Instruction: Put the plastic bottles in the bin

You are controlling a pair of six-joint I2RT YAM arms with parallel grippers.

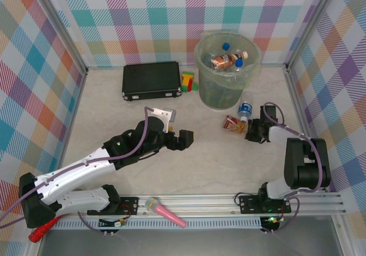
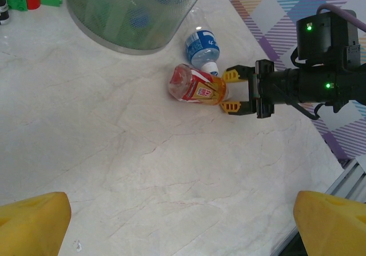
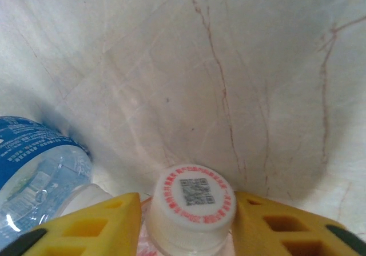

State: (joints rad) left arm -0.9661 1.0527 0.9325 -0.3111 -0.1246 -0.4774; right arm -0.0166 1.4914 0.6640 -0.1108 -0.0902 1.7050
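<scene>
A copper-brown labelled bottle [image 1: 233, 123] lies on its side just in front of the bin [image 1: 201, 59]. My right gripper [image 1: 250, 131] is closing on its white cap [image 3: 193, 202], one yellow finger [image 3: 97, 224] on each side. In the left wrist view the same bottle [image 2: 194, 87] lies with the right gripper [image 2: 229, 90] at its neck end. A clear blue-labelled bottle [image 1: 245, 110] lies beside it, touching it [image 2: 203, 46]. Several bottles [image 1: 229, 60] lie inside the bin. My left gripper [image 1: 182, 139] hovers open over bare table at mid-table, holding nothing.
A flat black case [image 1: 151, 80] lies left of the bin, with toy blocks [image 1: 187, 80] between them. A pink stick [image 1: 168, 211] and a red stick [image 1: 41, 230] lie by the front rail. Checked walls enclose the table on three sides.
</scene>
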